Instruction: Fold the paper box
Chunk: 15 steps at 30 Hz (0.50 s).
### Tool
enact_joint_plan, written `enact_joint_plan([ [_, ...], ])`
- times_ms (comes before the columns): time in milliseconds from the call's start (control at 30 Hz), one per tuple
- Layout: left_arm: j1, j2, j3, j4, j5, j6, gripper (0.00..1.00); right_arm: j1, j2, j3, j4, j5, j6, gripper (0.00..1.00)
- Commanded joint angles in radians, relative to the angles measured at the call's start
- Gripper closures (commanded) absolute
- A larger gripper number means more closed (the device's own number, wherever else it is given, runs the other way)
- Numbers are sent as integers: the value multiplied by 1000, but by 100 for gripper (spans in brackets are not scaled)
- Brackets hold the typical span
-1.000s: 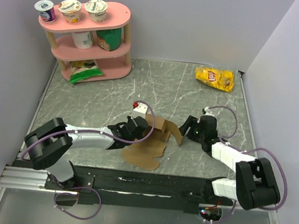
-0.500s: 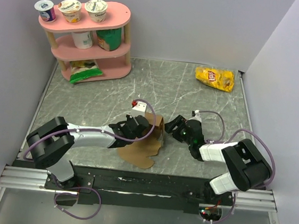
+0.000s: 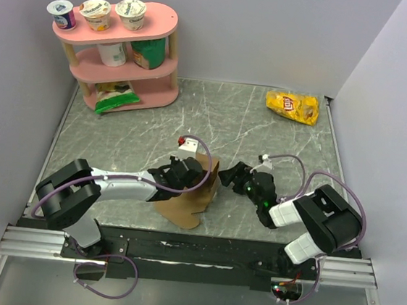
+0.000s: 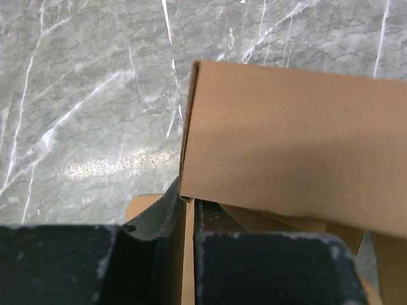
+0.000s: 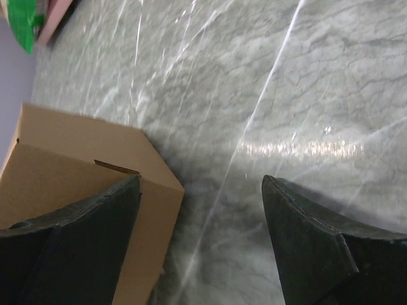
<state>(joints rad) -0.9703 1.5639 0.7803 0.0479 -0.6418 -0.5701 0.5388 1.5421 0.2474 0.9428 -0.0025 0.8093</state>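
On the grey marble table (image 3: 264, 130), the half-folded plain brown cardboard paper box (image 3: 187, 207) sits near the middle of the near edge. The left gripper (image 3: 189, 173) pinches one upright panel from the left. The right gripper (image 3: 230, 176) stands spread wide just right of the box.

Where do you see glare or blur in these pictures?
Right wrist view: a bright glare streak runs across the marble table. Left wrist view: a fainter glare patch on the table, with the paper box in sharp focus. Top external view: even light, soft shadows, no strong glare.
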Motion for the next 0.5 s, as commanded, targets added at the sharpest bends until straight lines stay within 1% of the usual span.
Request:
enact_joint_plan([
  [0,-8,30,8,-71,162,-33,99,89,-33,-57,126,-174,-81,13],
  [200,-5,41,19,-82,168,-22,99,134,-85,-126,212,-168,-153,10],
  [300,-1,39,17,-82,172,-19,99,156,-115,-157,229,-160,-168,7],
  [333,1,38,16,-77,174,-17,99,161,-122,-169,231,-156,-177,2],
  [467,2,33,11,-65,189,-7,99,193,-140,-183,226,-143,-212,0],
])
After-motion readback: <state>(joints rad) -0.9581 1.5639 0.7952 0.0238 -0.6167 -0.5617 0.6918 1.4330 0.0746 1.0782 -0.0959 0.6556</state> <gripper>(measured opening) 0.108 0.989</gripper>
